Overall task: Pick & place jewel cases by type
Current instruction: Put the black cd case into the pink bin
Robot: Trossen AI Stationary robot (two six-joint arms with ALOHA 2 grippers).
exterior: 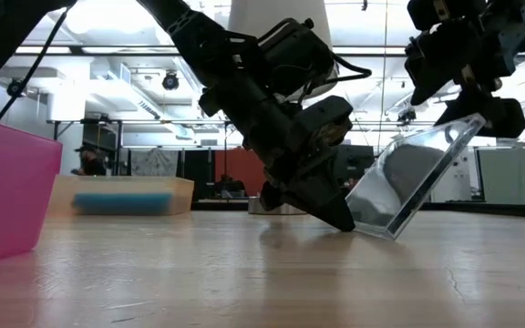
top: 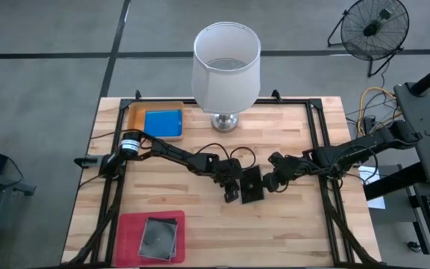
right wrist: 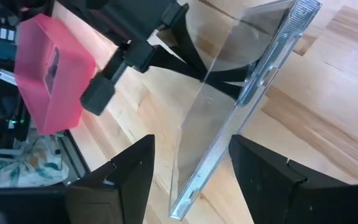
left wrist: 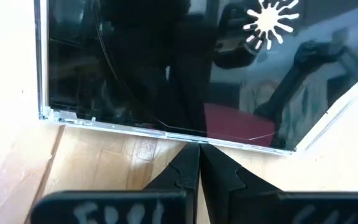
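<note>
A dark transparent jewel case (top: pixel 252 185) stands tilted at the table's middle, its lower edge (exterior: pixel 376 228) on the wood and its upper edge raised toward the table's right. My left gripper (top: pixel 232 194), shut, comes in from the left with its tips at that lower edge. My right gripper (top: pixel 273 181) is open, with a finger on each side of the raised edge. A blue jewel case (top: pixel 163 123) lies in the orange tray (top: pixel 135 118). Dark jewel cases (top: pixel 159 237) lie in the pink tray (top: pixel 129 237). My left gripper has its shut fingertips (left wrist: pixel 199 155) against the case's lower edge (left wrist: pixel 185 134), where that edge meets the table. The fingers slant down from the table's left. My right gripper has the case's raised edge (right wrist: pixel 229 155) between its fingers, slanting down from the right. That edge lies against one finger (right wrist: pixel 247 162), with a gap to the other. The case leans tilted, its opposite edge on the table.
A lamp with a white shade (top: pixel 226 67) stands at the far middle of the table. The orange tray sits at the far left, the pink tray at the near left corner. Black frame rails (top: pixel 323 142) run along the table's sides.
</note>
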